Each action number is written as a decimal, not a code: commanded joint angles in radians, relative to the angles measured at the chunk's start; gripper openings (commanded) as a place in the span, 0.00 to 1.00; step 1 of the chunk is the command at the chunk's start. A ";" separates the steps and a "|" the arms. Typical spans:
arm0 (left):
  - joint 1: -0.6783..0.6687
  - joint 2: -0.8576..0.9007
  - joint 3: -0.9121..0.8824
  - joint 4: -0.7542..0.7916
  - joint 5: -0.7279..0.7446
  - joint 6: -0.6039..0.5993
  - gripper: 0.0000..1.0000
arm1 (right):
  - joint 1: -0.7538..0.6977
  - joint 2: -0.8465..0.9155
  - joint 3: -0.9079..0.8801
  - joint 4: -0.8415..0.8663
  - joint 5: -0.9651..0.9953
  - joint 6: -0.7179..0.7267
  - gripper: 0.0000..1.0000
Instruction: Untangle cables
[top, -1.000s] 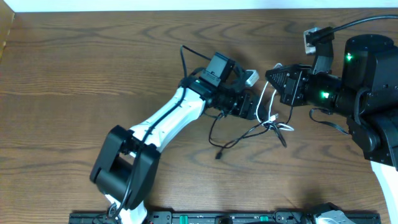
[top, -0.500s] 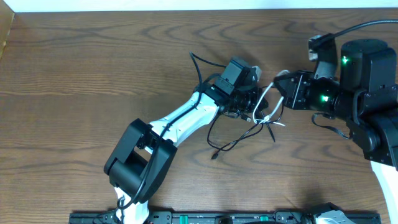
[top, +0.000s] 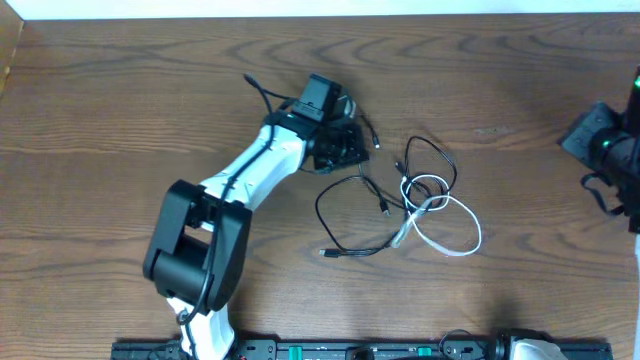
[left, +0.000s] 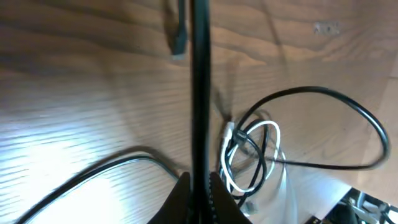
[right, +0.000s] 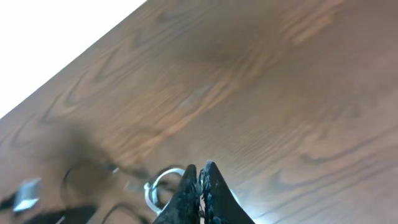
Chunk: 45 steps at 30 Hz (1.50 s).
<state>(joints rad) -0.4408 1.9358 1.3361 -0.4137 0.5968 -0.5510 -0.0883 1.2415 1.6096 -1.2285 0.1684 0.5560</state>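
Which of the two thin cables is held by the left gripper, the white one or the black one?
The thin black cable: the left gripper is shut on it. The thin white cable lies loose in loops on the wooden table.

The white cable (top: 437, 199) lies on the counter (top: 120, 100) in loose overlapping loops. The black cable (top: 318, 210) sweeps in a wide curve beside it and threads through the white loops, tangled there. One stretch is pinched in the left tool (left: 199, 180).
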 joint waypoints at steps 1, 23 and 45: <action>0.044 -0.117 0.005 -0.021 -0.007 0.088 0.08 | -0.050 0.045 0.019 -0.005 0.026 -0.030 0.01; 0.110 -0.277 0.005 -0.154 -0.103 0.058 0.16 | 0.161 0.509 0.018 -0.065 -0.588 -0.471 0.56; 0.126 -0.276 0.005 -0.245 -0.138 0.044 0.47 | 0.359 0.810 0.013 0.014 -0.507 -0.365 0.38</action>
<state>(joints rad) -0.3161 1.6680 1.3357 -0.6544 0.4847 -0.5011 0.2367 2.0392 1.6112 -1.2270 -0.3492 0.1642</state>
